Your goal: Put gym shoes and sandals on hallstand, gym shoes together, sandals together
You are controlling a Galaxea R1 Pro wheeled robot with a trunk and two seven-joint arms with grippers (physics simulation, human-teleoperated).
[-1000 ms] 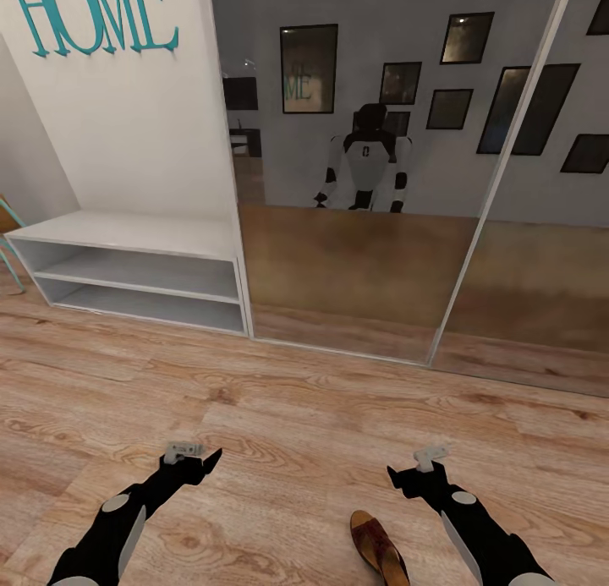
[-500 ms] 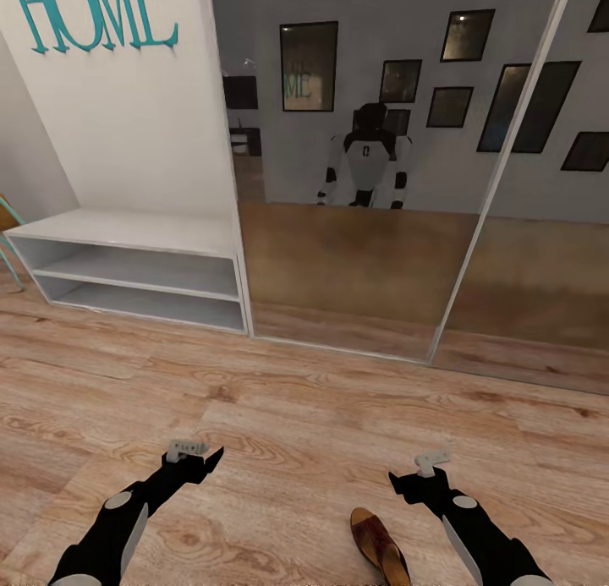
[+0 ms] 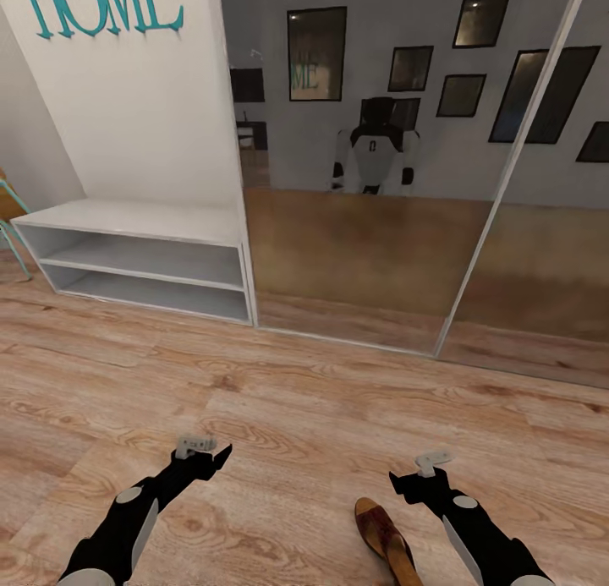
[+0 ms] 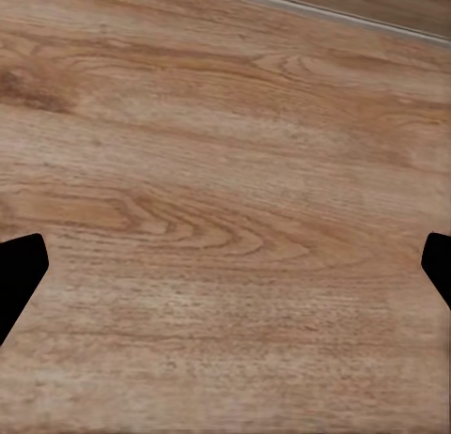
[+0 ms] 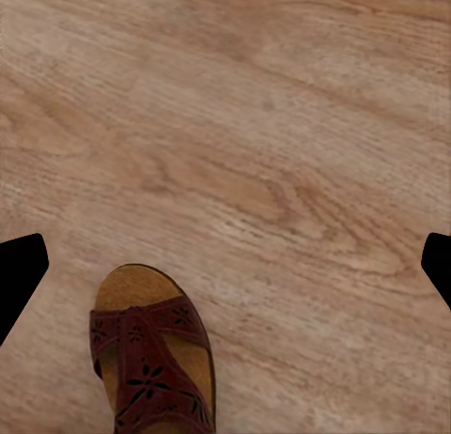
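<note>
One dark brown leather sandal is seen on the light wood-plank floor at lower right, toe toward upper left, heel cropped; the right end effector and left end effector are spread wide.

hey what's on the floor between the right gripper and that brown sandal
Nothing: the right wrist view shows bare wood floor between the open right gripper and the sandal; the head view agrees.

One brown sandal lies on the corridor floor, and one pale hallstand stands against the wall with two open shelves beneath its bench top. Two robot arms reach forward, each ending in one gripper: the left gripper and the right gripper. Seven dark picture frames show reflected in the two mirror panels.
</note>
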